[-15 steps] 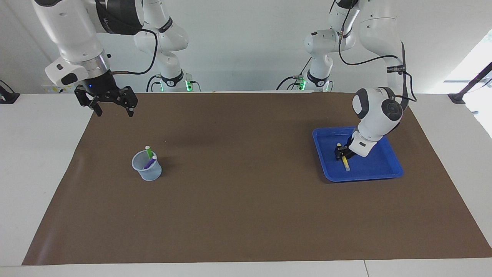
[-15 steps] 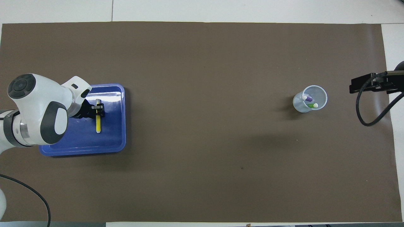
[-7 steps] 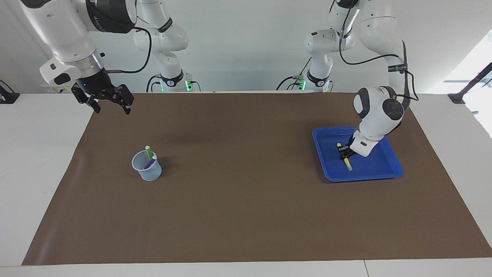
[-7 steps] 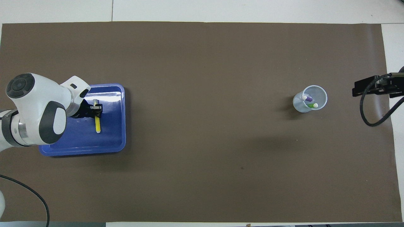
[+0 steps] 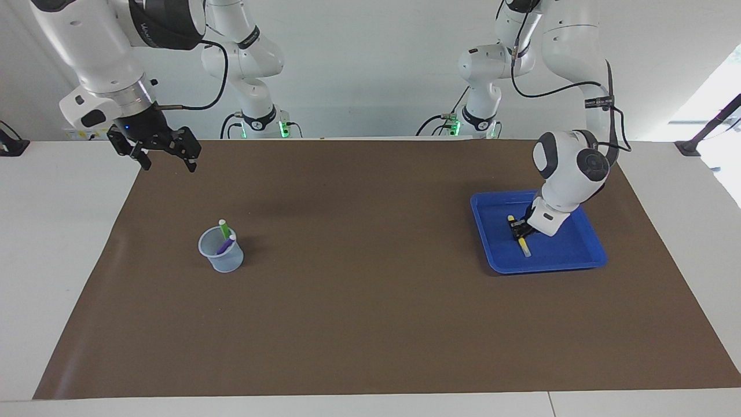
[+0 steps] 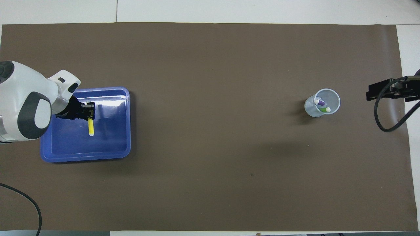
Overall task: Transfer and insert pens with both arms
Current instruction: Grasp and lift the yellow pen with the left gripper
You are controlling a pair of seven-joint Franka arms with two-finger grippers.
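The left gripper (image 5: 519, 231), clamped on the yellow pen (image 5: 523, 245) over the blue tray (image 5: 579, 258) at the left arm's end of the mat, readies a handover, while the right gripper (image 5: 167, 158) waits spread wide above the mat's short edge near the cup (image 5: 222, 258) already holding the green pen (image 5: 223, 229) and purple pen (image 5: 227, 243).

No legible text, label or number anywhere

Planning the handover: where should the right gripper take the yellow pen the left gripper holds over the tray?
Probably the free lower half of the yellow pen, from the side. The left gripper is shut on its upper end, over the blue tray. The right gripper waits open.
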